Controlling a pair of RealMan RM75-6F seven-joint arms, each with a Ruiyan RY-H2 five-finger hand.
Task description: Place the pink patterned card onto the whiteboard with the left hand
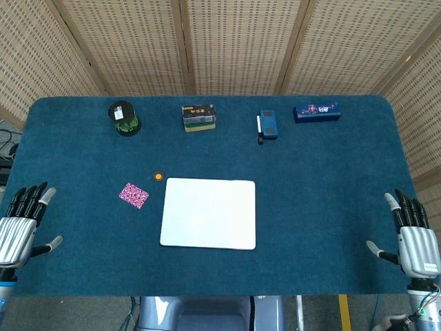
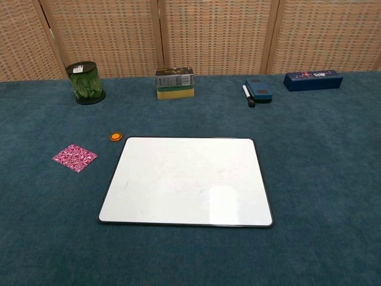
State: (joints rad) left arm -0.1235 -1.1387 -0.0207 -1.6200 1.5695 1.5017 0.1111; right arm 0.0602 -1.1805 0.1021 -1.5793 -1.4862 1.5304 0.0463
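The pink patterned card [image 1: 133, 195] [image 2: 74, 157] lies flat on the blue cloth, just left of the whiteboard [image 1: 209, 212] [image 2: 187, 180]. The whiteboard is blank and lies near the table's front centre. My left hand [image 1: 21, 224] hovers at the table's front left corner, fingers spread and holding nothing, well left of the card. At the front right corner my right hand [image 1: 412, 238] is also spread and holds nothing. The chest view shows neither hand.
A small orange disc [image 1: 158, 176] [image 2: 115, 136] sits by the whiteboard's far left corner. Along the back stand a green cylinder [image 1: 124, 118], a stacked box [image 1: 198, 117], a blue eraser with marker [image 1: 267, 125] and a dark blue case [image 1: 317, 112].
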